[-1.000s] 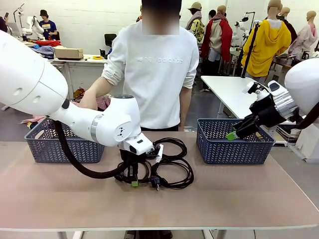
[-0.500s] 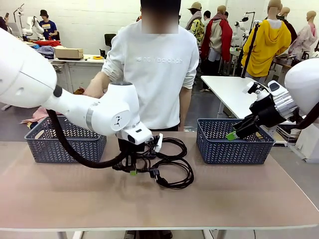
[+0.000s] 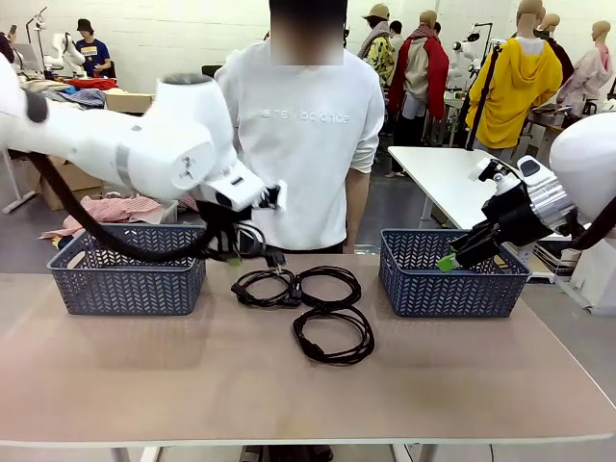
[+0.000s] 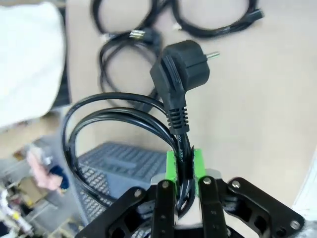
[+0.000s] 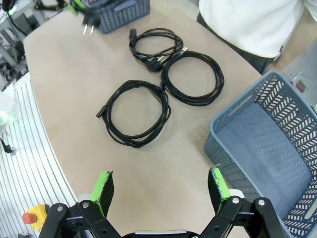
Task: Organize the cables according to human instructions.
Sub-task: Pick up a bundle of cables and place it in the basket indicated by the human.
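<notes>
Progress: one of the four cables is in hand, and none is judged to be sorted yet.

1. Left pincer (image 4: 182, 166): clamped on the held cable (image 4: 124, 116), gripping the cord just below its round plug (image 4: 181, 74). The loops of the coil hang to one side of the fingers. In the front view this pincer hangs in the air near the right end of the left basket (image 3: 125, 274), with the coil lifted off the surface (image 3: 144, 385). Whether the coil is already over the basket rim cannot be told.

2. Right pincer (image 5: 161, 186): jaws wide apart, holding nothing. It hovers beside the front rim of the right basket (image 5: 267, 144). The visible part of that basket's floor carries no cable.

3. Cables left to handle: the far-left coil (image 5: 154, 47), the far-right coil (image 5: 193, 77) and the near coil (image 5: 133, 111) lie flat on the surface between the two baskets, close together, with neighbouring coils touching or nearly so.

Assessment: the task is at an early stage. The held cable has yet to be deposited, and three pick-and-place cycles follow. Which basket each coil belongs in depends on the person (image 3: 303, 144) standing at the far side, whose instruction is not evident here.
</notes>
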You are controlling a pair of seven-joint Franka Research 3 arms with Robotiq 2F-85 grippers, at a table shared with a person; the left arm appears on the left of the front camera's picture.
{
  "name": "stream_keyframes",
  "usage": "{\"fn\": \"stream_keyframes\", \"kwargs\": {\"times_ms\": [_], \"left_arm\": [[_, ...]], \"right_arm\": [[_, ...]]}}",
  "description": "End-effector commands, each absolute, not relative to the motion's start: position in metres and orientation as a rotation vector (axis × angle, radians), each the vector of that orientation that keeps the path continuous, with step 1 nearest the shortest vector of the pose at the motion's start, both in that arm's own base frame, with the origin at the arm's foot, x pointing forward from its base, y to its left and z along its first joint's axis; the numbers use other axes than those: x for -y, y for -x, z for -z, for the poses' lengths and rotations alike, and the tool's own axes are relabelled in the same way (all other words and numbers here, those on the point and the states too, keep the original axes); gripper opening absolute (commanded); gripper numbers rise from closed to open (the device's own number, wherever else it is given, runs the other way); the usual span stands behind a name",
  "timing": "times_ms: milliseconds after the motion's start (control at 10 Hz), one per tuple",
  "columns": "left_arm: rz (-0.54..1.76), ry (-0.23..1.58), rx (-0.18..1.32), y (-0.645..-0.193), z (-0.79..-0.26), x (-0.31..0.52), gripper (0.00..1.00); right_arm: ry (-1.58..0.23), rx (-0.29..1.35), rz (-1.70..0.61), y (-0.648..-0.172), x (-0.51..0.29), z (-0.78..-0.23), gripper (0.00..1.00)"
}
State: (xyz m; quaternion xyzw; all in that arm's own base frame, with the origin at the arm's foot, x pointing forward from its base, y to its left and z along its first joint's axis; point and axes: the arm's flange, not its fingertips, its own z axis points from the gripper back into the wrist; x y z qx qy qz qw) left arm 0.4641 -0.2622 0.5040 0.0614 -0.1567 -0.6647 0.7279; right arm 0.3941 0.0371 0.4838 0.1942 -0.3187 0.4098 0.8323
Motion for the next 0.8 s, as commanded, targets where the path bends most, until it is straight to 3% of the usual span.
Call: {"fn": "stream_keyframes", "kwargs": {"times_ms": [0,700], "left_arm": [[1.39,-0.175,0.37,-0.48,-0.523,0.221,0.0],[1.163,-0.149,0.377,-0.532,-0.531,0.098,0.0]], "right_arm": [[-0.43,0.697,-0.89,-0.398,-0.036,-0.484,1.0],[-0.43,0.697,-0.89,-0.398,-0.036,-0.484,1.0]]}}
